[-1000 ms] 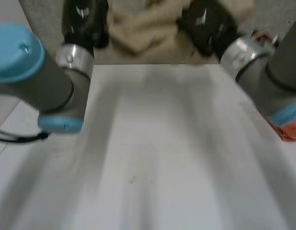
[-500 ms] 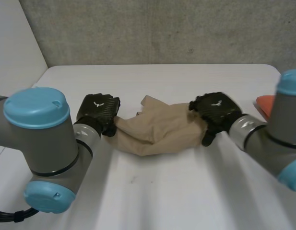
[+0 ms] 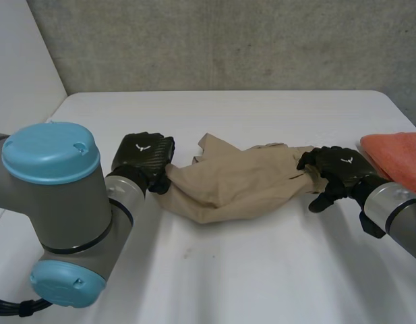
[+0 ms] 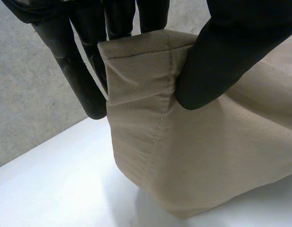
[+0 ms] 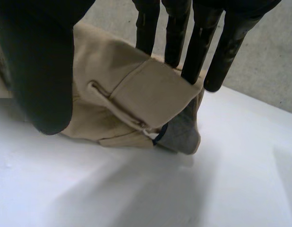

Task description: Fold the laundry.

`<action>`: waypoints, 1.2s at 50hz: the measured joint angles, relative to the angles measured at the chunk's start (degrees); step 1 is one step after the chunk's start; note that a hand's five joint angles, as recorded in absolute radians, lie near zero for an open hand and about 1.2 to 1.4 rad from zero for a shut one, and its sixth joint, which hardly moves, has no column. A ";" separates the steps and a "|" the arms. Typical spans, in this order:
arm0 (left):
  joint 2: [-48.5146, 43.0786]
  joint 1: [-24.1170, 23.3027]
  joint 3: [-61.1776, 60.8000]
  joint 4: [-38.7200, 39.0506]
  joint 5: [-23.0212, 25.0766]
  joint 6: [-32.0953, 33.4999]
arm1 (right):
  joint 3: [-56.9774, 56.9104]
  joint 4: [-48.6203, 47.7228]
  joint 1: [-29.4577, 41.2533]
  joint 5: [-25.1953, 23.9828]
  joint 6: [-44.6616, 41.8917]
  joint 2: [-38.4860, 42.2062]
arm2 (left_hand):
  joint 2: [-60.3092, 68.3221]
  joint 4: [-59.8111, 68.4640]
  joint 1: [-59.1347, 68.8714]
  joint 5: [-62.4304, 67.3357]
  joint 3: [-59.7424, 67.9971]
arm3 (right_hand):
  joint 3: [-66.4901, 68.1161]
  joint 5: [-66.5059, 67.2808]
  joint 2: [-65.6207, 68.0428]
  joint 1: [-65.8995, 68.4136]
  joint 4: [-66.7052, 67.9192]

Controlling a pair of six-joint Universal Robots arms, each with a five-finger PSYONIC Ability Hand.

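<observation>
A beige garment (image 3: 228, 179) lies crumpled across the middle of the white table (image 3: 261, 270). My left hand (image 3: 141, 158) is at its left end. In the left wrist view the thumb (image 4: 231, 47) and fingers (image 4: 79, 61) pinch a stitched hem of the garment (image 4: 207, 142). My right hand (image 3: 336, 165) is at the garment's right end. In the right wrist view its fingers (image 5: 198, 47) are straight and reach just past the band of the garment (image 5: 117, 94), which rests on the table. The thumb (image 5: 41, 61) stands apart from them.
An orange cloth (image 3: 396, 152) lies at the table's right edge, just beyond my right hand. A grey wall (image 3: 228, 40) runs behind the table's far edge.
The right hand has slid to the right along the garment, drawing its right end out, and its fingers have opened. The left hand keeps its pinch in much the same place.
</observation>
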 measured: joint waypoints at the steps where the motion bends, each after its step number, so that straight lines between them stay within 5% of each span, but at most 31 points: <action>1: -0.01 -0.03 -0.01 0.00 0.00 0.00 | -0.16 -0.97 0.13 0.12 -0.02 0.53 | 0.00 0.00 0.05 0.00 0.00 | 2.05 1.87 2.82 1.62 2.03; 5: -0.17 -0.04 -0.06 0.00 -0.01 -0.02 | -1.42 -3.17 0.86 0.46 -0.14 2.55 | 0.00 0.00 0.00 0.00 0.00 | 30.59 29.87 32.31 26.04 30.87; 8: -0.08 0.12 0.10 0.00 -0.09 -0.01 | -3.30 -4.05 1.65 0.69 -0.43 3.65 | 0.00 0.00 0.00 0.00 0.00 | 39.02 38.47 40.84 31.83 39.91; 13: 0.97 0.37 0.56 0.01 -0.20 0.15 | -6.05 -3.47 2.18 0.83 -1.71 1.90 | 0.00 0.00 0.00 0.00 0.00 | 39.36 38.64 40.86 31.83 40.27; 23: 16.34 2.20 5.01 0.36 0.08 1.09 | -24.47 13.81 1.77 0.82 -8.90 -15.40 | 0.00 0.00 0.00 0.00 0.00 | 39.36 38.64 40.86 32.06 40.39; 34: 24.42 3.41 10.97 0.19 0.40 2.83 | -49.91 33.43 1.69 1.69 -11.95 -12.66 | 0.00 0.00 0.00 0.00 0.00 | 39.74 38.65 40.86 32.06 40.50; 50: 2.72 5.88 18.99 -0.09 0.72 10.52 | -54.00 37.15 8.15 6.90 -16.99 6.40 | 0.07 0.01 0.00 0.00 0.08 | 40.26 38.77 40.86 32.07 40.50; 60: -12.42 9.38 44.21 2.14 1.07 10.44 | -71.34 20.53 12.13 15.00 -19.70 18.60 | 0.08 0.01 0.00 0.00 0.09 | 40.26 38.77 40.86 32.07 40.50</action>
